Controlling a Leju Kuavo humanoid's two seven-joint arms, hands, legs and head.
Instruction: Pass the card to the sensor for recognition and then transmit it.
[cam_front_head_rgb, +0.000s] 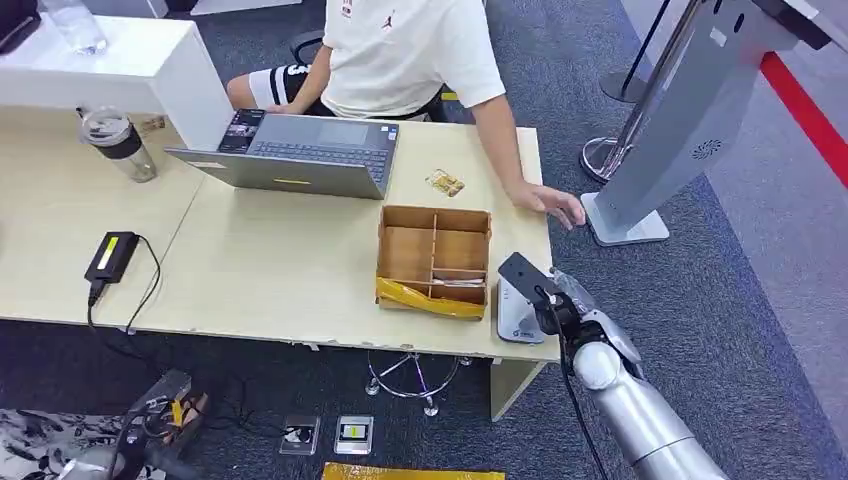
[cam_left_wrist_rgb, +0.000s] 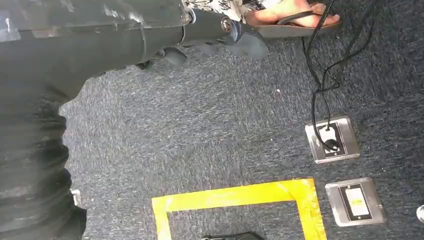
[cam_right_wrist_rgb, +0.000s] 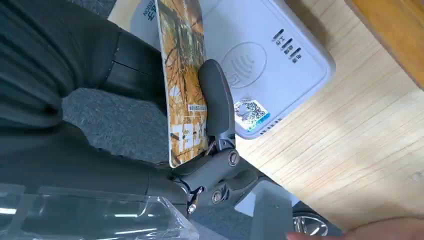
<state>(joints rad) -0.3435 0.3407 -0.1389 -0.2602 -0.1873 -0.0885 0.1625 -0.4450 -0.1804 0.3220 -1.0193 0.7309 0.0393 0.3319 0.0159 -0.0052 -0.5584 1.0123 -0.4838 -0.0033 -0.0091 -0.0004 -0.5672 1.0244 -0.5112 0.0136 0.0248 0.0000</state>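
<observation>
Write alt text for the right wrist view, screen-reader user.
The robot's right hand pinches a card printed with an orange picture, holding it edge-on just above a white card reader on a light wood table. The reader shows a contactless symbol and a small QR sticker; dark carpet lies past the table edge.

Soft, even overhead light fills the room; the pale counter (cam_front_head_rgb: 260, 260) looks bright, with faint shadows. The head view bends slightly toward its edges. Near the right wrist, a clear cover (cam_right_wrist_rgb: 90, 215) catches glare at lower left, blurred.
</observation>
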